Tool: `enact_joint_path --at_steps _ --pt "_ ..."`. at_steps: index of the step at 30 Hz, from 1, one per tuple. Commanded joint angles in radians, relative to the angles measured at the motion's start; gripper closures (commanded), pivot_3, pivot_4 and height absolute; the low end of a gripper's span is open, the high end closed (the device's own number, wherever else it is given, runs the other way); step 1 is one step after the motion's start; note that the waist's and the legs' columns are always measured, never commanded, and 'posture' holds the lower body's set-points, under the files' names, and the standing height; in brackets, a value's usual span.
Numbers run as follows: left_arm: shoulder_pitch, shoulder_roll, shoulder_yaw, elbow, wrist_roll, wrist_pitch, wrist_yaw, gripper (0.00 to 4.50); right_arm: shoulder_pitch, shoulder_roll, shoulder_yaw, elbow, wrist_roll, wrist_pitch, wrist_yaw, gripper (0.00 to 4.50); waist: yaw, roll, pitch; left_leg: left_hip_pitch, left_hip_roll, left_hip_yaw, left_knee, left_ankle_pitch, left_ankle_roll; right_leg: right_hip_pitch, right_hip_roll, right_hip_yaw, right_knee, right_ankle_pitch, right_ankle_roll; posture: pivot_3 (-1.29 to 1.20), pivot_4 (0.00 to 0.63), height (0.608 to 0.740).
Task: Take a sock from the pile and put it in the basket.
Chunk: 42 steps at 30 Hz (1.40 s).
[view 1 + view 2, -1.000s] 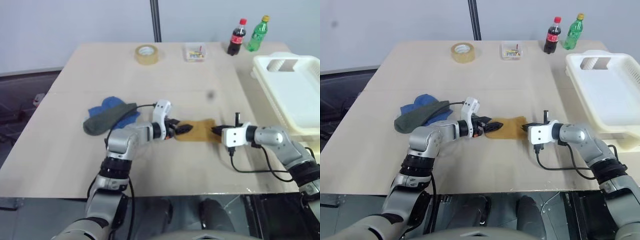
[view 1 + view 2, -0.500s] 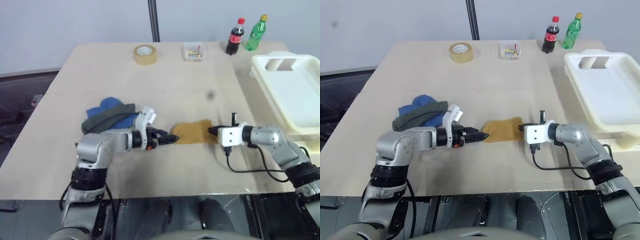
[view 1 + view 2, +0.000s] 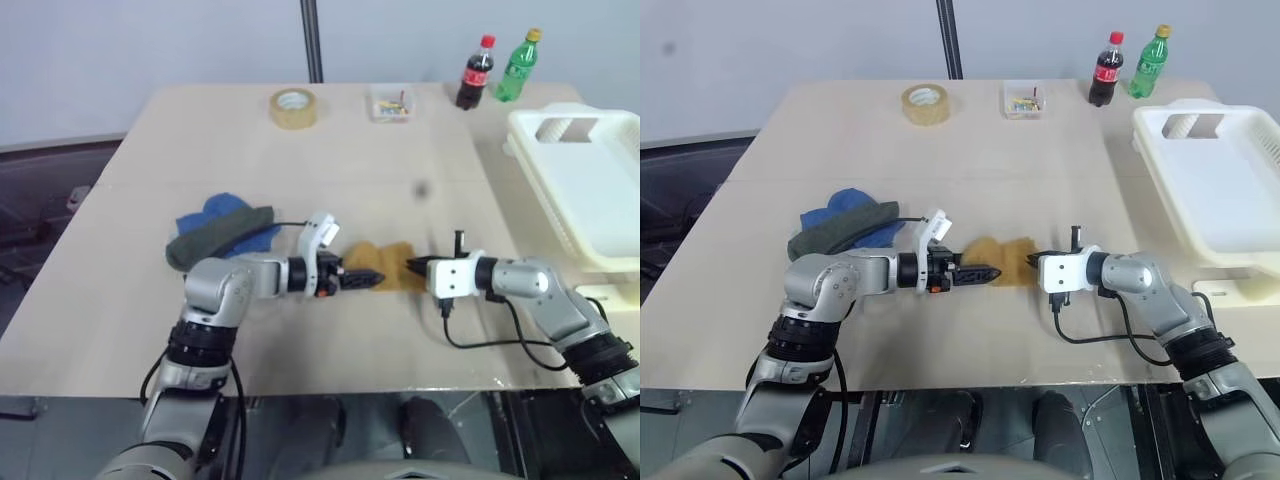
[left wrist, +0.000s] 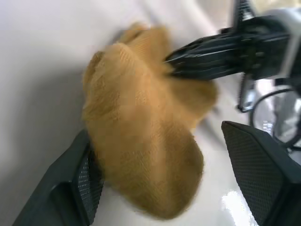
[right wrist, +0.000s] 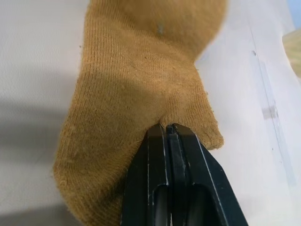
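Right wrist view: right gripper [image 5: 169, 129] pinching mustard sock [image 5: 141, 94], fingers pressed together. Left gripper [image 4: 160, 179] spread, straddling sock's other end. Sock lying mid-table [image 3: 150, 330], apart from pile [image 3: 222, 232]. Basket [image 3: 590, 190] waiting at right edge; lift and carry remaining.

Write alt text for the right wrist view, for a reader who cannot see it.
The right gripper has its two black fingers pressed shut on the edge of a mustard-yellow sock, which lies bunched on the pale table.
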Motion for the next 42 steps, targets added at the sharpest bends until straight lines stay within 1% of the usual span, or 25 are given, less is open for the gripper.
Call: enact_joint_path --at_steps 1,5,13,16,19,23,26,27,29,30,33,35,36,37,40,42 --pt "-0.017 0.021 -0.025 -0.042 0.011 -0.100 -0.062 0.55 0.015 -0.010 -0.038 -0.058 0.023 0.033 0.004 4.47 0.000 0.000 0.000 -0.001 0.000 0.000 0.000 0.000 0.000 -0.001 0.000 0.000 0.000 0.000 0.000 0.00 0.150 0.740" --pt "-0.019 0.033 -0.084 -0.037 0.029 -0.153 -0.119 0.55 0.027 -0.015 -0.049 -0.080 0.025 0.055 0.004 4.47 0.001 0.000 0.000 -0.003 0.000 0.000 0.000 0.000 0.000 -0.003 0.000 0.000 0.000 0.000 0.000 0.00 0.150 0.740" --pt "-0.090 -0.051 -0.171 0.083 0.085 -0.268 -0.177 0.55 0.049 -0.020 -0.061 -0.122 0.030 0.092 0.007 4.47 0.002 0.000 0.000 -0.005 0.000 0.000 0.000 0.000 0.000 -0.005 0.000 0.000 0.000 0.000 0.000 0.00 0.150 0.740" --pt "-0.134 -0.106 -0.215 0.179 0.137 -0.319 -0.180 0.55 0.062 -0.019 -0.065 -0.151 0.031 0.113 0.004 4.47 0.002 0.000 0.000 -0.005 0.000 0.001 0.000 0.000 0.000 -0.005 0.000 0.000 0.000 0.000 0.000 0.00 0.150 0.740" --pt "-0.157 -0.138 -0.250 0.247 0.180 -0.352 -0.181 0.55 0.076 -0.024 -0.073 -0.185 0.029 0.140 0.002 4.47 0.001 0.000 0.000 -0.005 -0.001 0.001 0.000 0.000 0.000 -0.005 0.000 0.000 0.000 0.000 0.000 0.00 0.150 0.740" --pt "-0.169 -0.170 -0.324 0.358 0.264 -0.379 -0.179 0.55 0.121 -0.076 -0.118 -0.273 0.008 0.218 0.007 4.47 0.006 0.000 0.000 -0.006 -0.001 0.001 0.000 0.000 0.000 -0.005 0.000 0.001 0.000 0.000 0.000 0.00 0.150 0.740" --pt "-0.167 -0.180 -0.360 0.442 0.329 -0.413 -0.170 0.55 0.172 -0.135 -0.161 -0.365 0.036 0.344 0.052 4.47 0.020 0.000 0.000 -0.006 -0.002 0.001 0.001 0.000 0.000 -0.004 -0.001 0.000 0.000 0.000 0.000 0.00 0.150 0.740" --pt "-0.165 -0.180 -0.365 0.460 0.344 -0.429 -0.172 0.55 0.192 -0.149 -0.180 -0.396 0.048 0.380 0.061 4.21 0.026 0.000 0.000 -0.006 -0.002 0.001 0.002 0.000 0.001 -0.004 -0.001 0.000 0.000 0.000 0.000 0.00 0.150 0.740" --pt "-0.152 -0.170 -0.371 0.467 0.359 -0.452 -0.184 0.55 0.226 -0.144 -0.243 -0.470 0.100 0.496 0.052 3.62 0.028 0.000 -0.001 -0.005 -0.002 0.000 0.002 0.000 0.001 -0.003 -0.001 -0.001 0.000 0.000 0.001 0.00 0.150 0.740" --pt "-0.143 -0.161 -0.370 0.458 0.362 -0.457 -0.191 0.55 0.248 -0.141 -0.274 -0.518 0.136 0.560 0.057 3.16 0.027 0.000 -0.001 -0.005 -0.002 -0.001 0.003 0.000 0.001 -0.002 -0.001 -0.002 0.000 0.000 0.001 0.00 0.150 0.740" --pt "-0.115 -0.130 -0.367 0.422 0.378 -0.490 -0.204 0.55 0.291 -0.081 -0.362 -0.655 0.287 0.798 0.041 1.64 0.022 0.000 -0.002 -0.004 -0.001 -0.001 0.003 -0.002 0.004 -0.001 -0.001 -0.002 0.000 0.000 0.001 0.00 0.150 0.740" --pt "-0.102 -0.115 -0.377 0.413 0.412 -0.572 -0.203 0.55 0.285 -0.031 -0.382 -0.716 0.361 0.919 0.013 0.73 0.015 0.000 -0.004 -0.003 0.001 -0.001 0.003 -0.002 0.004 -0.001 0.000 -0.002 0.000 0.000 0.001 0.00 0.150 0.740" --pt "-0.093 -0.111 -0.376 0.404 0.430 -0.634 -0.201 0.55 0.264 0.009 -0.383 -0.738 0.388 0.988 -0.021 0.36 0.011 0.000 -0.004 -0.003 0.001 -0.001 0.003 -0.002 0.004 -0.001 0.000 -0.002 0.000 0.000 0.001 0.00 0.150 0.740" --pt "-0.082 -0.112 -0.365 0.388 0.433 -0.688 -0.200 0.55 0.241 0.044 -0.376 -0.752 0.408 1.050 -0.054 0.14 0.009 0.000 -0.004 -0.003 0.001 -0.001 0.002 -0.002 0.004 -0.001 0.000 -0.002 0.000 0.000 0.001 0.00 0.150 0.740" --pt "-0.054 -0.128 -0.292 0.311 0.407 -0.786 -0.176 0.55 0.171 0.166 -0.333 -0.741 0.449 1.196 -0.147 0.14 0.001 0.001 -0.004 -0.002 0.001 0.000 0.003 -0.002 0.005 -0.002 0.000 0.000 0.001 0.000 0.000 0.00 0.150 0.740" --pt "-0.033 -0.106 -0.273 0.258 0.422 -0.867 -0.176 0.55 0.137 0.229 -0.315 -0.693 0.460 1.243 -0.193 0.14 0.002 0.001 -0.004 -0.003 0.001 -0.001 0.003 -0.002 0.005 -0.002 0.000 0.000 0.001 0.000 0.000 0.00 0.150 0.740"
